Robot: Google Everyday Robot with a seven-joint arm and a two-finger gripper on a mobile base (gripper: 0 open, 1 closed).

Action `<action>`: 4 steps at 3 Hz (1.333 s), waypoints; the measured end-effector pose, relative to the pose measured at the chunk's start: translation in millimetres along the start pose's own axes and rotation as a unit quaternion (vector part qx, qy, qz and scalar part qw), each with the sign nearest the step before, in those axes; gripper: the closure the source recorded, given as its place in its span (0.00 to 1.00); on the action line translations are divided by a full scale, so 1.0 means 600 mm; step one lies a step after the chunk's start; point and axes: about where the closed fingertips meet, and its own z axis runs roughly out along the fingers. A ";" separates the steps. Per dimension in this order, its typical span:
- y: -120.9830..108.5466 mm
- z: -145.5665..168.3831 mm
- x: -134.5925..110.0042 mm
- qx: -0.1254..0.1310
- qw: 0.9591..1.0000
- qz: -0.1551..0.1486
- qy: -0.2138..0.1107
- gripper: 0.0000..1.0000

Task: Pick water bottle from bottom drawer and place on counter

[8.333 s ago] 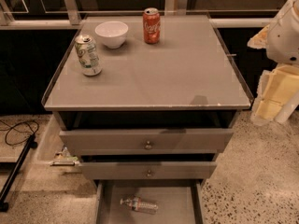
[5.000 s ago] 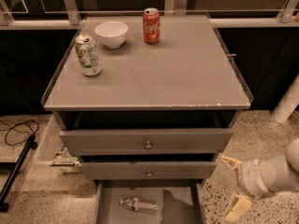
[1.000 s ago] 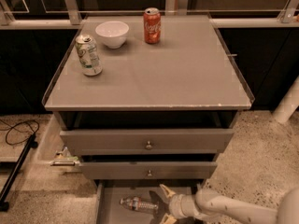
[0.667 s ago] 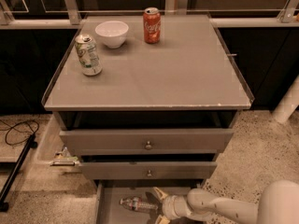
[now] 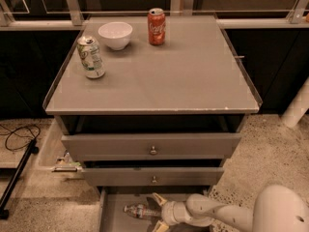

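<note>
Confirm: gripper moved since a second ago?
Yes. The gripper slid left inside the bottom drawer, from right of the knob above to beneath it, nearing the water bottle.

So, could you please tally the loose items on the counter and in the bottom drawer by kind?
Cans: 2, red soda can and green-white can, on the counter
Bowl: 1
Water bottle: 1, in the bottom drawer, gripper open at its right end
Total: 4

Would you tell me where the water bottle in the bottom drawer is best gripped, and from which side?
Likely across its middle, from the view's right: the bottle lies on its side, left to right on the drawer floor, so its narrow width fits between the fingers. The open gripper is at that end.
</note>
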 end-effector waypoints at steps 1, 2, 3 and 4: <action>-0.005 0.029 0.011 0.001 1.000 0.012 -0.004 0.00; -0.007 0.048 0.038 0.005 1.000 0.030 0.001 0.00; -0.016 0.054 0.057 0.019 0.999 0.046 0.013 0.19; -0.016 0.054 0.057 0.019 0.999 0.046 0.013 0.43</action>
